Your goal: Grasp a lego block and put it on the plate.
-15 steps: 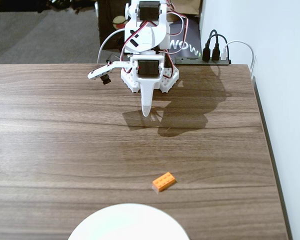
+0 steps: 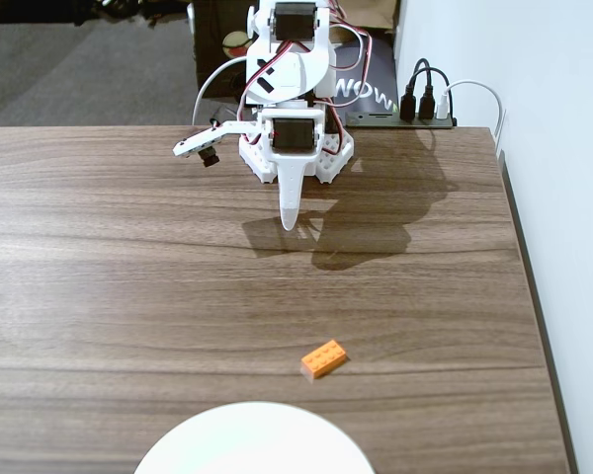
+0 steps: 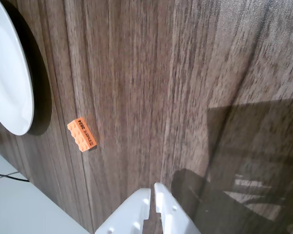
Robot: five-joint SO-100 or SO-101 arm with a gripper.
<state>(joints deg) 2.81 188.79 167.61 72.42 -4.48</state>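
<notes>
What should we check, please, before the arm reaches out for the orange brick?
1. Lego block lies free on the table, studs up, nothing on or against it: ok.
2. Block is apart from the plate, with bare wood between them: ok.
3. Plate is bare where it shows, though the fixed view cuts off its near part: ok for the visible part.
4. Gripper holds nothing; its fingers look nearly closed, so they are not ready to straddle the brick: not ok.
5. Path from the gripper to the block is bare tabletop: ok.
6. Block's long side aligned with the fingers: cannot tell.
</notes>
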